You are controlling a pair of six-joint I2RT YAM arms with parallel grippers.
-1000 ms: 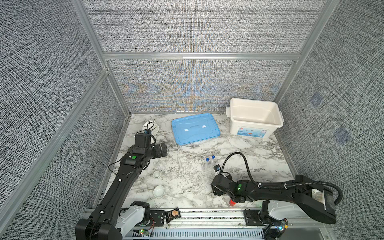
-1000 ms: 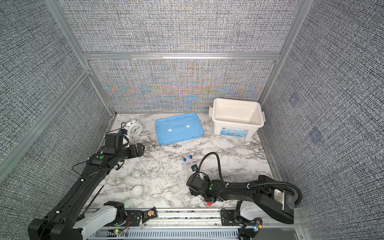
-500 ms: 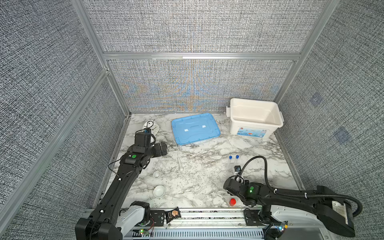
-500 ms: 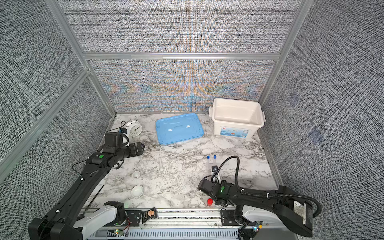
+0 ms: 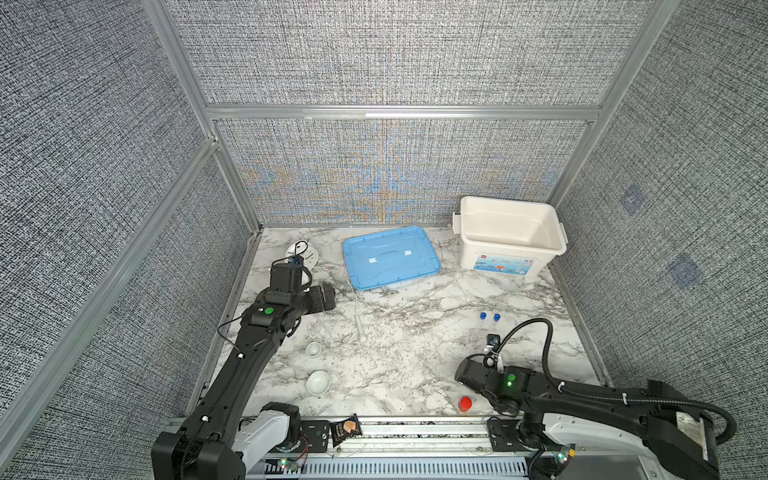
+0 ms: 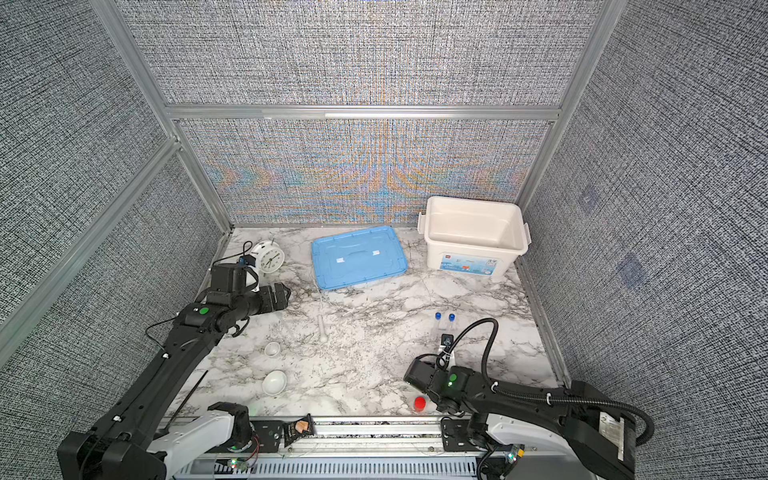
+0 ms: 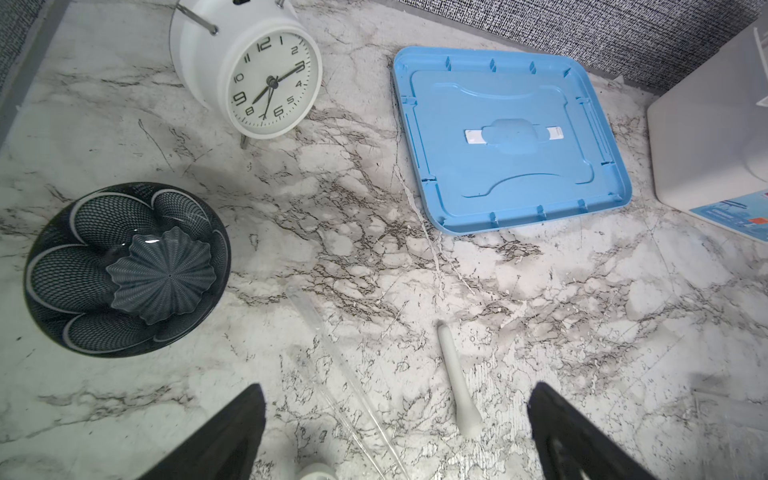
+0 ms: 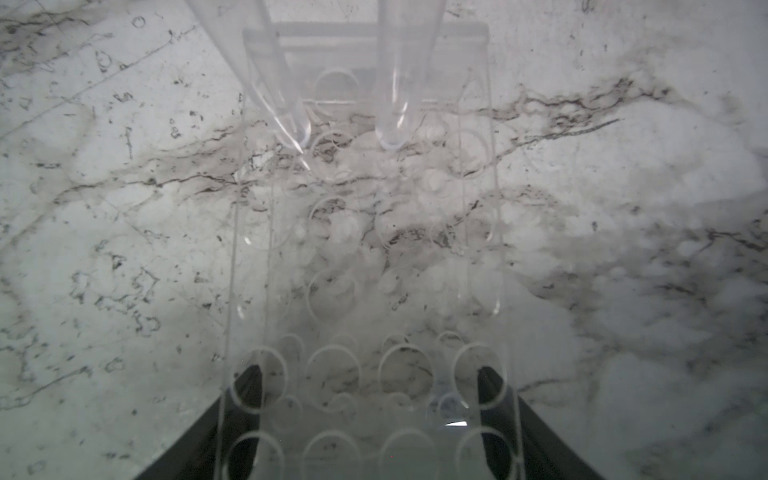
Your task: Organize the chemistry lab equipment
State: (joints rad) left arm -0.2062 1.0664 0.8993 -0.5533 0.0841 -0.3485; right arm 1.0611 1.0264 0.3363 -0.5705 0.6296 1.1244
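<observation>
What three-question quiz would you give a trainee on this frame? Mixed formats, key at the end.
1. True or false: the blue lid lies flat on the table, off the white bin.
2. How many white dishes lie on the marble near the left arm?
3. Fill in: the jaws of the right gripper are shut on the clear ____ that holds the two blue-capped tubes.

Key
1. True.
2. Two.
3. rack.
</observation>
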